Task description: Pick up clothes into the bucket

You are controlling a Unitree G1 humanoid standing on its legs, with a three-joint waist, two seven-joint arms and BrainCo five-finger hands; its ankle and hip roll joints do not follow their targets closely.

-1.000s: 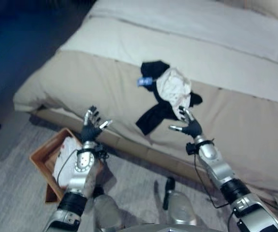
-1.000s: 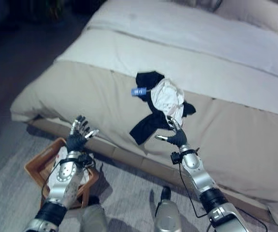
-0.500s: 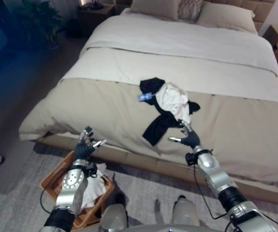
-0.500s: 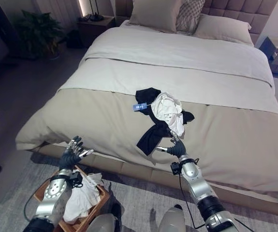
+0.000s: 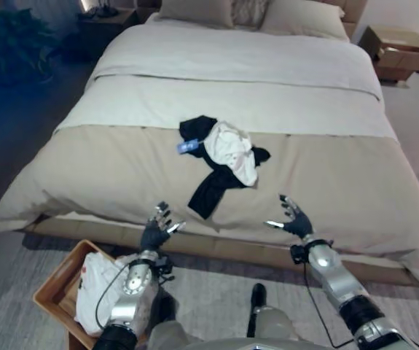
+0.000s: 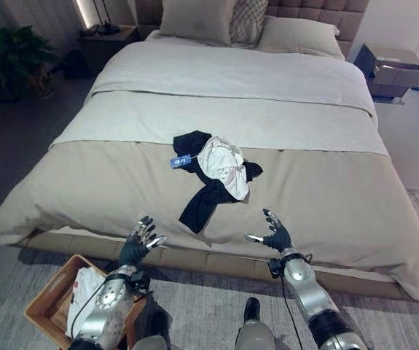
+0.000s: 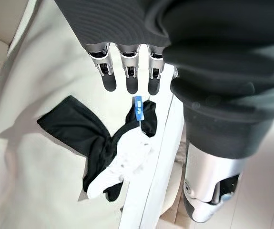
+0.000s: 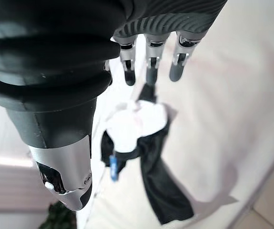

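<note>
while a white garment (image 5: 96, 295) already fills the bucket (image 5: 49, 299), the black and white clothes (image 6: 216, 171) lie on the bed (image 6: 326, 197), both robot hands (image 6: 138, 244) (image 6: 275, 235) released and empty.

Head eyes look down — wrist views close — all share the bed (image 6: 326, 189).

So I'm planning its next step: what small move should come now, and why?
Probably reach the right robot hand forward to the black and white clothes on the bed: both hands are open and empty, short of the pile.
</note>
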